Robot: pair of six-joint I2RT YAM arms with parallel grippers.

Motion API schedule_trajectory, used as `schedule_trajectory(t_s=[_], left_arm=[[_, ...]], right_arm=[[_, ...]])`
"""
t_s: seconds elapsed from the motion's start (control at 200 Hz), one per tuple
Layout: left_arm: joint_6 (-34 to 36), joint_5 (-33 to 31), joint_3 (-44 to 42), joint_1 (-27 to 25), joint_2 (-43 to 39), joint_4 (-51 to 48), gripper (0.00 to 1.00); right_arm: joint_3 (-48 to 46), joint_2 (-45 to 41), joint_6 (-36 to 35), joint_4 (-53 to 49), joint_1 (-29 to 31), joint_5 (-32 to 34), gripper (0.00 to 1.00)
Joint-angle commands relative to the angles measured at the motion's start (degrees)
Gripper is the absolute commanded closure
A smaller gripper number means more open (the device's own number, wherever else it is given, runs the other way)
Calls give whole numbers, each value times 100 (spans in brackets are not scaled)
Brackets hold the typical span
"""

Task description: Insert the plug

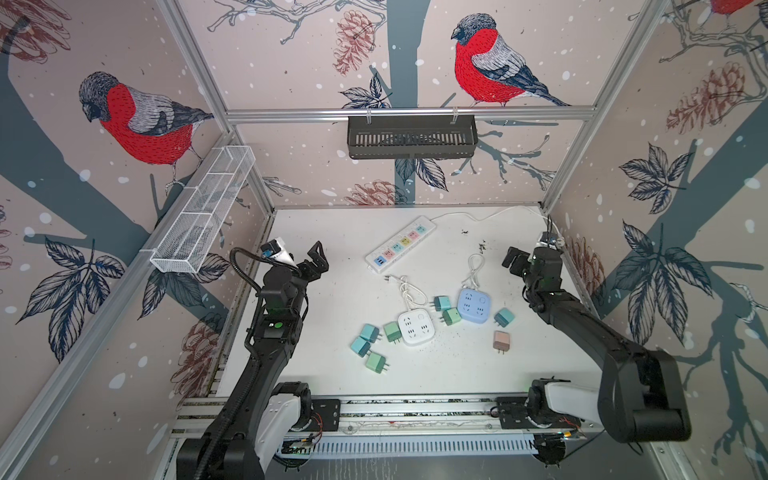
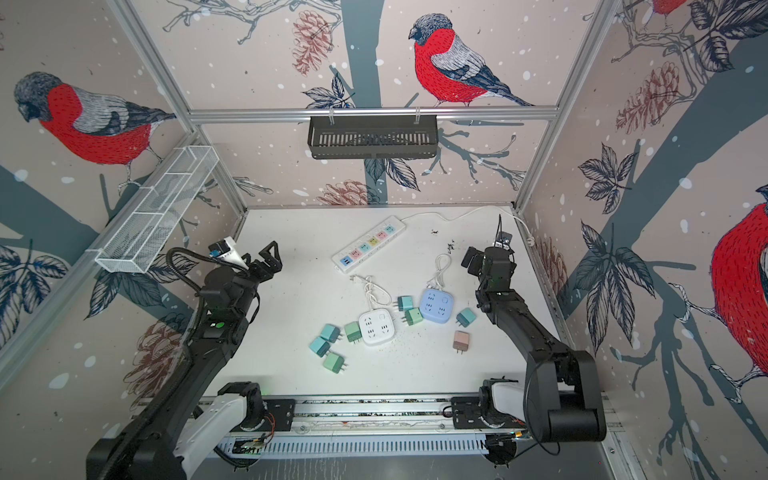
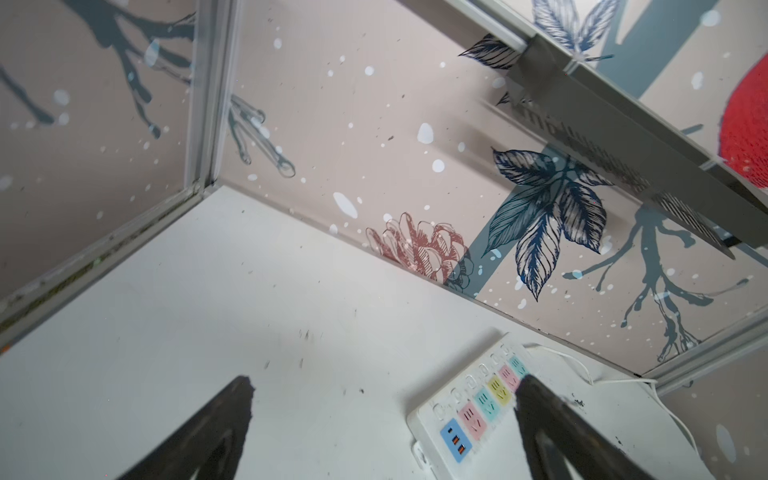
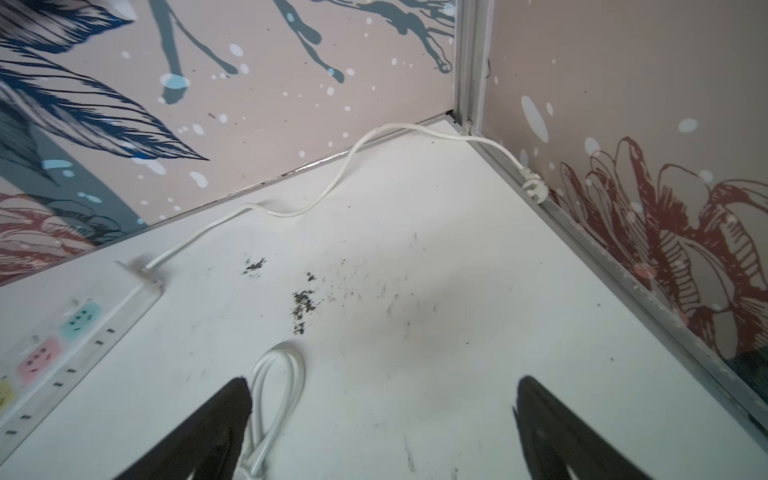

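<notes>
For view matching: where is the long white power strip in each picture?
Top view: power strip, diagonal, near back wall.
Top view: power strip, same spot.
Left wrist: power strip partly behind a left hand finger.
Right wrist: power strip at frame edge.
Shared landmark: its white cord.

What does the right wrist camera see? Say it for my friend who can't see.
The right gripper hangs open over a white table, holding nothing. A power strip with colored sockets lies there, its white cable snaking to a plug by the wall. A looped cord lies near one fingertip.
</notes>
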Motion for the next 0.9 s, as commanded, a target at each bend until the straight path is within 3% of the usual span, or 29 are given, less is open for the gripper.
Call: schedule_trajectory(t_s=[0.0,0.045,0.165,0.235,0.455,0.69,0.896], left_arm=[[-786,-641,-179,13,-309,-603,2],[-743,-537,-327,46,-409,-374,2],[-774,-149,-519,54,-382,-23,2],[-931,26,-476,60,-224,-5,2],[-1023,334,-249,54,184,-72,3],[-605,795,14,-67,402,-170,3],[-421,791,158,-376,606,-140,5]], right_arm=[[-198,-307,112,395,13,75,1],[-159,-396,373,315,1,47,0],[364,-414,883,-314,-4,-868,0],[751,-169,1083,-615,162,-778,0],[2263,1242,881,-1667,660,-253,15],[3447,2514,599,-2093,858,-161,39],[4231,3248,390,-2178,1000,-133,44]])
